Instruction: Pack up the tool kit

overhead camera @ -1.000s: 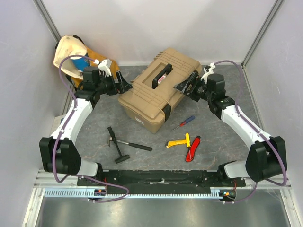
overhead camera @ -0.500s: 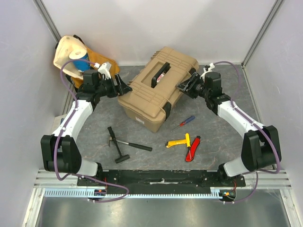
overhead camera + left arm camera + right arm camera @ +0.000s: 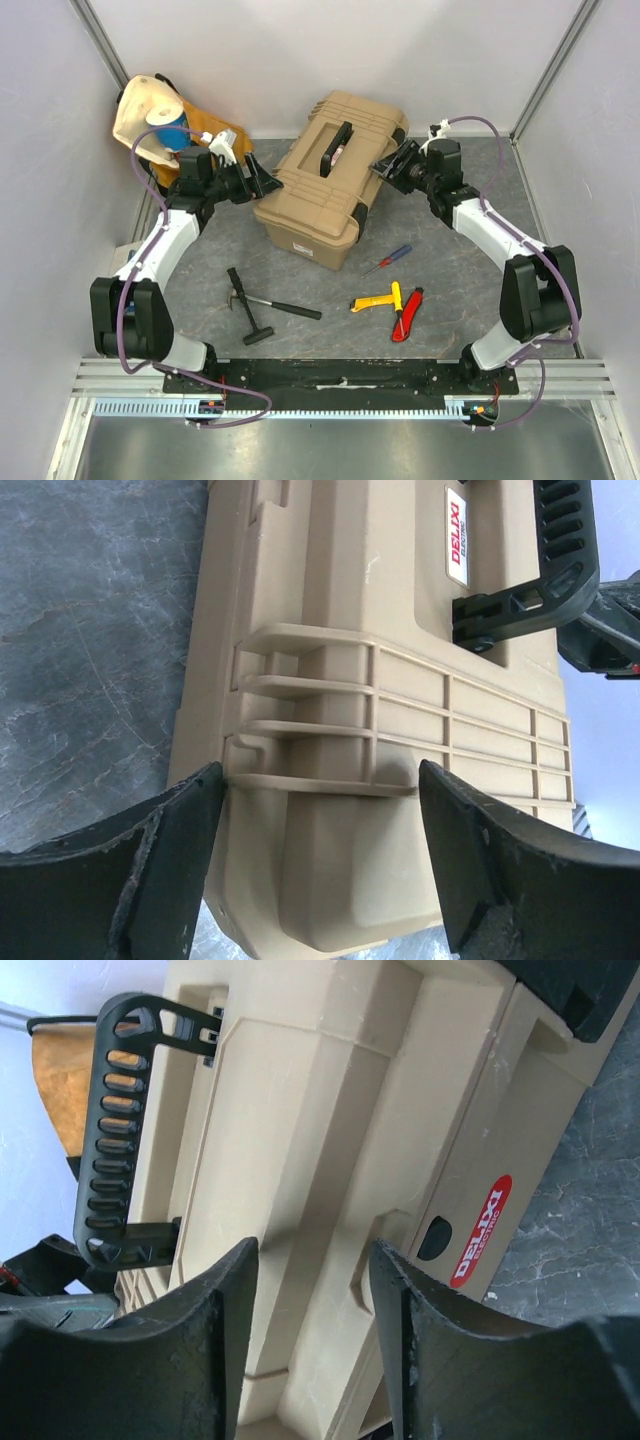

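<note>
The toolbox stands at the back middle of the surface, turned at an angle, with its lid shut and its black handle on top. The hammer, the screwdriver, the yellow-handled tool and the red knife all lie outside it, nearer to the arm bases, so I judge that the packing itself is hardly begun. The step in hand seems to be to take the toolbox by its two long sides and set it where it can be opened. The left gripper has its jaws wide around a ribbed block on one side, but whether its fingers really press I cannot tell. The right gripper looks part open at a raised ridge on the latch side. To do this well, both arms should move together and keep the toolbox level, so that it does not twist out of the narrower hold. It should also stay away from the loose tools, with the latches left free to reach. Only the top view shows the four tools and the whole cloth bag in the back left corner; it is too far to show contact. The left wrist view gives the ribs between the fingers. The right wrist view gives the ridge, a red label on the side wall and the handle from the side.
</note>
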